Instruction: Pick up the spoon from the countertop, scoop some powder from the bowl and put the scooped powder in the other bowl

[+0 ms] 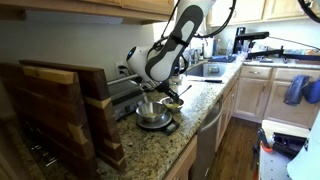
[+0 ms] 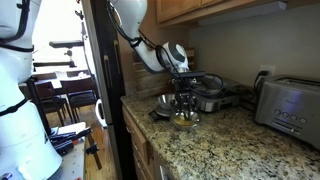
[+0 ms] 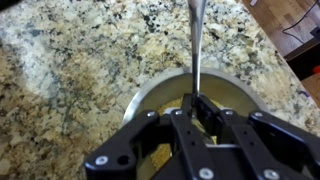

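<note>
Spoon, slim and metal (image 3: 197,50), sits pinched in my gripper (image 3: 195,105), long axis pointing far, with the smaller yellowish bowl seemingly directly beneath.

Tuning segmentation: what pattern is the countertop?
The countertop is speckled granite, beige with dark flecks; wrist view shows it best.

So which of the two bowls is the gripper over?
The smaller yellowish bowl: the gripper, shut on the spoon, hangs right above it. The larger shiny steel bowl lies off to one side.
</note>
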`<state>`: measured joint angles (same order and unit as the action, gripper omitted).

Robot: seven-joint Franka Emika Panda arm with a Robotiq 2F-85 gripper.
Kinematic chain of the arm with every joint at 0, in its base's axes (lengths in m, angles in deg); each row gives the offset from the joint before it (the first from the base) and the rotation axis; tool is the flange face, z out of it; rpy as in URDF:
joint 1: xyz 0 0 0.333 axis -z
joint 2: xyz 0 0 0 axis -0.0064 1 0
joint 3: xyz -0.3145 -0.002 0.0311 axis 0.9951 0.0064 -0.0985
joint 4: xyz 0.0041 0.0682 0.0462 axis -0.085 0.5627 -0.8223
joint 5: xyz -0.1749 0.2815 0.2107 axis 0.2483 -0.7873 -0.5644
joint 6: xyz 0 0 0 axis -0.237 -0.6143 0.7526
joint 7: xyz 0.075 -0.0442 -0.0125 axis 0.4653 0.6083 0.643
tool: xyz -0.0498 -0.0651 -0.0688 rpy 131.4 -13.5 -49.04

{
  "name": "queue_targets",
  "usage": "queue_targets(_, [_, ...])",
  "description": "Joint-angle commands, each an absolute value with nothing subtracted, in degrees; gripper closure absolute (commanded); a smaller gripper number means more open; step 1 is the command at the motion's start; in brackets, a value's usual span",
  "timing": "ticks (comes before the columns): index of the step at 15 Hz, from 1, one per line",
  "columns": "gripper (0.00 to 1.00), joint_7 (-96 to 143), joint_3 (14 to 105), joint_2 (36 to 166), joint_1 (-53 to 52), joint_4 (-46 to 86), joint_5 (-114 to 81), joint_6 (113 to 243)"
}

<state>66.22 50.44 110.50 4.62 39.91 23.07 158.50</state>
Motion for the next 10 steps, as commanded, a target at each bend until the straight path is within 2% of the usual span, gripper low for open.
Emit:
queue_targets(1, [0.96, 69.54, 51.33, 106.66, 6.03, 42.84, 18.40, 161.00])
queue_targets(10, [0.96, 72.93, 53.58, 103.45, 7.36, 45.00, 10.53, 163.68])
